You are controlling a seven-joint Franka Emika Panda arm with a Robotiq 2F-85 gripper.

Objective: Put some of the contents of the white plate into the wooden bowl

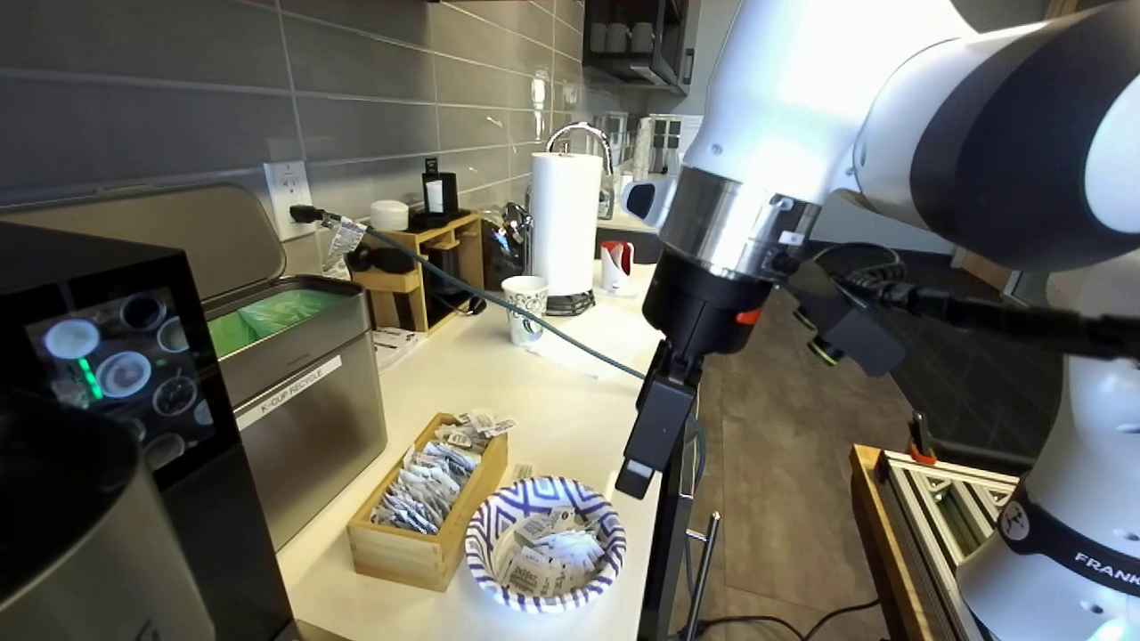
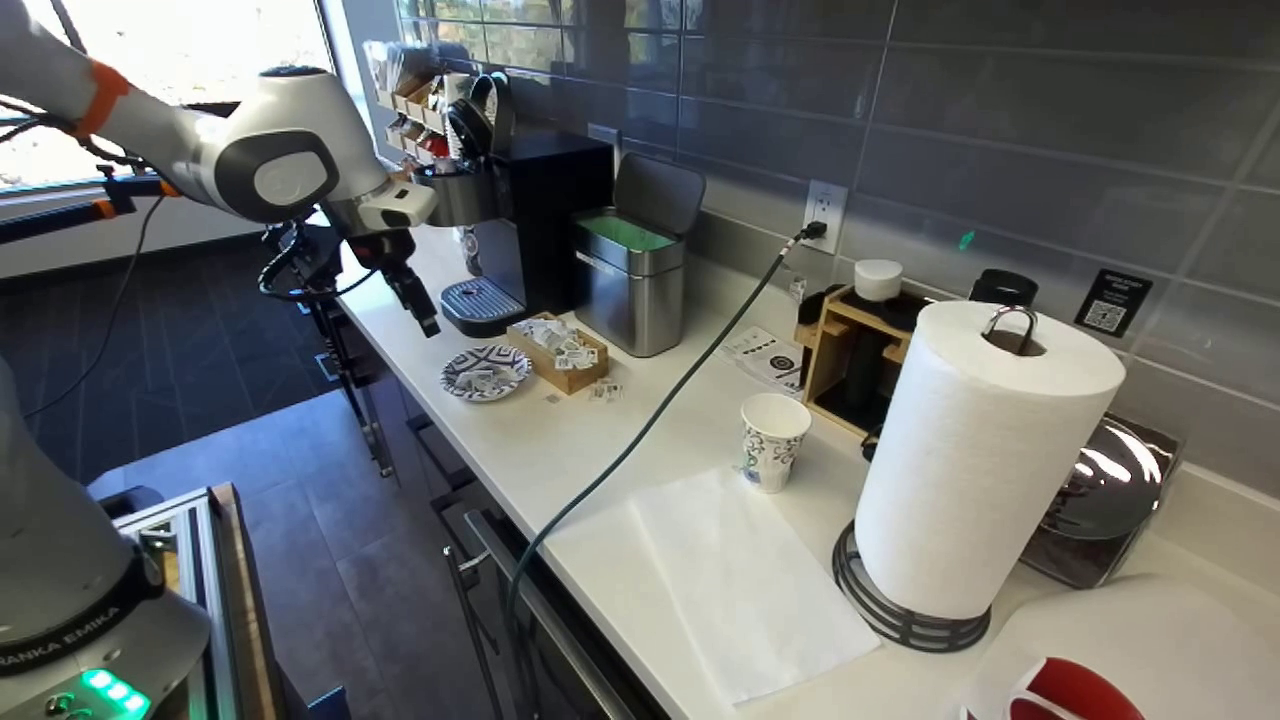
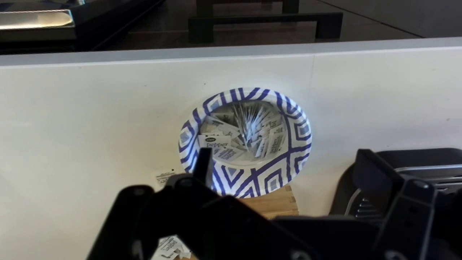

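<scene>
The gripper point(image 3: 283, 159) hangs above the white paper plate point(image 1: 545, 491), apart from it, its fingers point(image 3: 375, 169) spread wide. The plate, rimmed with a blue geometric pattern, sits on the white countertop point(image 2: 560, 460) near the front edge. In it lies a loose heap of pepper packets point(image 3: 249, 130); some lie flat, the printed word readable in the wrist view, while others stand fanned on edge.

The wooden box point(image 1: 396, 554), a long, low rectangular tray, stands just beside the plate; whether the two touch I cannot tell. It too is well filled: white sachets point(image 1: 430, 485) stand packed on edge along much of its length and tumble loosely toward one end, where a few jut over the rim. More loose sachets point(image 2: 605, 392) lie on the countertop near that end.

On the wall side of the box is a metal bin point(image 1: 321, 445) marked "K-CUP RECYCLE", lid raised, a green liner point(image 1: 276, 316) inside. A black coffee machine point(image 2: 560, 215) stands next to it. Farther along, in both exterior views, a patterned paper cup point(image 2: 770, 445) stands upright near a paper towel roll point(image 2: 985, 460) and a wooden organizer point(image 1: 385, 281).
</scene>
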